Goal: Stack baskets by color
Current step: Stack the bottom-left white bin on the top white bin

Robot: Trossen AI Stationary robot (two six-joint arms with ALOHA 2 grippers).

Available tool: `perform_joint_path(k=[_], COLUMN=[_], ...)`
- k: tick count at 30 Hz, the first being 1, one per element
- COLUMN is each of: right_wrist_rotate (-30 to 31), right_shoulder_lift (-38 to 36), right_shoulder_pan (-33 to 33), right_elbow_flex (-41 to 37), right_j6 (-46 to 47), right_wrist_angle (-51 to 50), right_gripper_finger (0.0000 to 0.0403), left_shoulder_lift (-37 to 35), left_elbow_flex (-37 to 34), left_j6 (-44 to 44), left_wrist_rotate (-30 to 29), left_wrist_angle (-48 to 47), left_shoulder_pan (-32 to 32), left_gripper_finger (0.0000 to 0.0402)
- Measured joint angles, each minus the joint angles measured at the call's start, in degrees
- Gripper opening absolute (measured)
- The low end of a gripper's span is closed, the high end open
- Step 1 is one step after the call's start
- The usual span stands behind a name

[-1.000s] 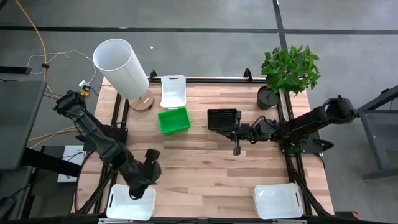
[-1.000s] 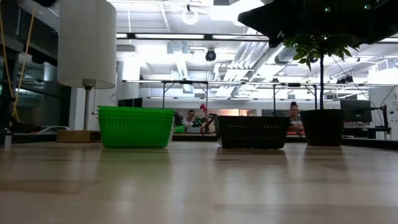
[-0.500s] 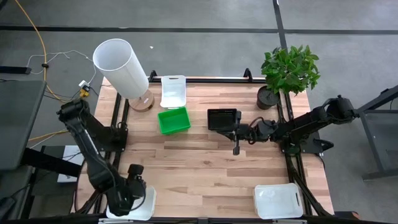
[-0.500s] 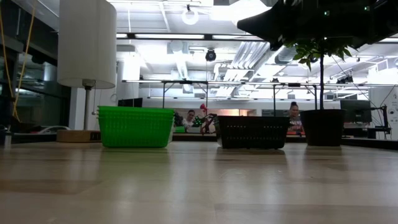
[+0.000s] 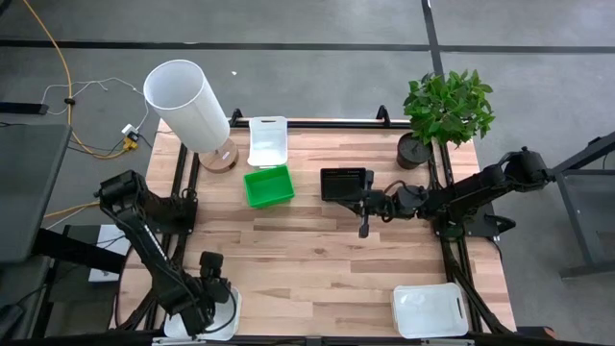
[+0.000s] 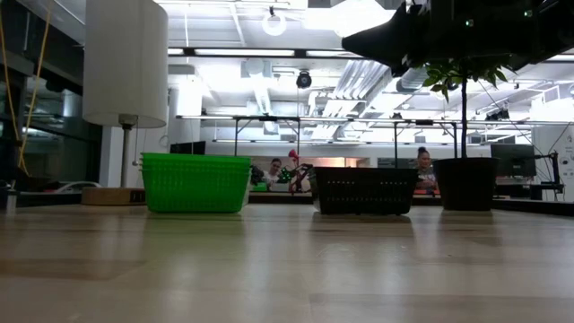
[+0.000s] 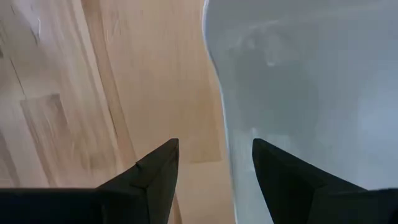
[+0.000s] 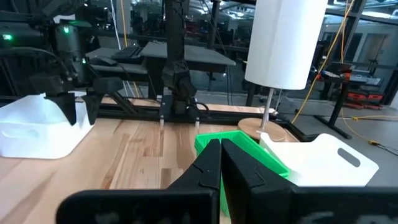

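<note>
Left gripper [image 5: 213, 300] open, fingers straddling rim of near-left white basket [image 5: 227, 322] likely to grab it for stacking; right gripper [image 5: 364, 227] closed, empty, parked by black basket [image 5: 344, 182]

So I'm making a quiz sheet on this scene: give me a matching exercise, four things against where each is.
Things:
1. green basket
2. black basket
3. left gripper
4. right gripper

Places:
A. over the white basket at the table's near left corner
B. just in front of the black basket, mid-table
C. in front of the far white basket
D. right of the green basket

Pairs: 1-C, 2-D, 3-A, 4-B
</note>
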Motion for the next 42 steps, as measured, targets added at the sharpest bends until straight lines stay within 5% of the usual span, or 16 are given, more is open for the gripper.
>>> perform_joint_path(k=[14,31,36,42], right_wrist_rotate=[0.0,0.02,0.02,0.02], right_shoulder_lift=[0.0,0.0,0.0,0.0], right_shoulder_pan=[0.02,0.02,0.0,0.0], right_elbow_flex=[0.0,0.0,0.0,0.0], right_j6=[-0.01,-0.02,-0.03,-0.02], right_wrist_angle=[-0.6,-0.84,-0.83,-0.86], right_gripper_finger=[0.0,0.0,0.0,0.0], left_shoulder_lift=[0.08,-0.99,-3.3,-5.83], left_elbow_flex=[0.0,-2.05,6.01,20.75], left_j6=[-1.83,4.94,12.53,22.16], left_wrist_rotate=[2.83,13.91,8.48,-10.0], left_wrist_angle=[-0.04,-0.83,-10.85,-23.51], left_shoulder_pan=[0.4,8.58,13.55,21.98], left_gripper_finger=[0.0178,0.0006,0.0002,0.0001])
